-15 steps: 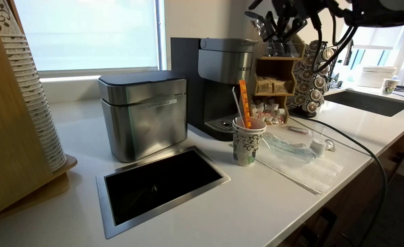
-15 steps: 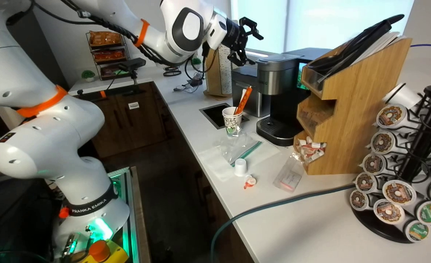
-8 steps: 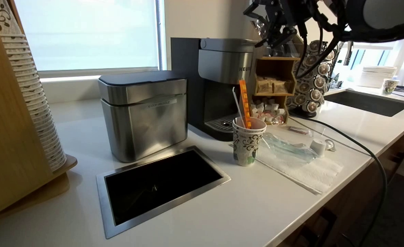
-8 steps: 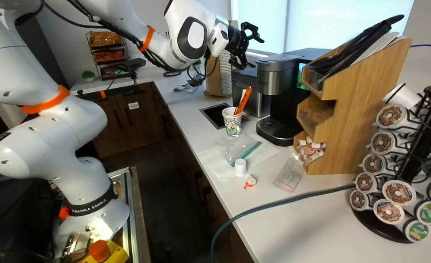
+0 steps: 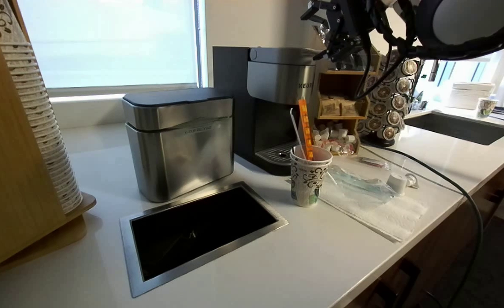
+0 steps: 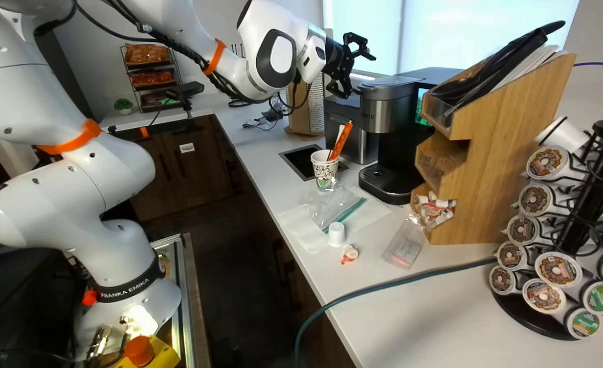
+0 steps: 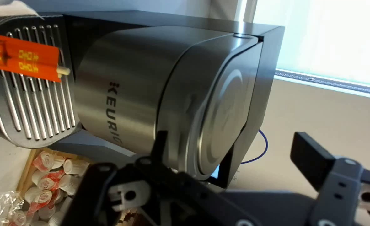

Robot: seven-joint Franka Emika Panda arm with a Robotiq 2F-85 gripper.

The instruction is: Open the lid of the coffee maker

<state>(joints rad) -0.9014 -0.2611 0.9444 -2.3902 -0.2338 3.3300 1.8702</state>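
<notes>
The coffee maker [image 5: 279, 83] is a tall dark grey and black machine with a steel front. It also stands in an exterior view [image 6: 391, 115] and lies sideways in the wrist view [image 7: 122, 75]. Its rounded grey lid [image 5: 284, 55] is down flat on the body; it also shows in an exterior view [image 6: 389, 84] and the wrist view [image 7: 200, 75]. My gripper [image 6: 362, 75] is open and empty at the lid's front edge, one finger above lid height and one low near the front lip. In the wrist view my gripper [image 7: 230, 141] has its fingers wide apart. I cannot tell whether the lower finger touches the lid.
A brushed-steel box [image 5: 183, 145] stands beside the coffee maker. A patterned cup [image 5: 309, 184] with an orange stick stands in front. A wooden organizer [image 6: 506, 153] stands on the other side. A pod rack [image 6: 567, 204] and a cut-out bin opening [image 5: 204, 231] are farther out.
My gripper has moved forward to the coffee maker, and its lower finger has come close to the lid's front edge. The gripper stays open. The lid has not moved.
</notes>
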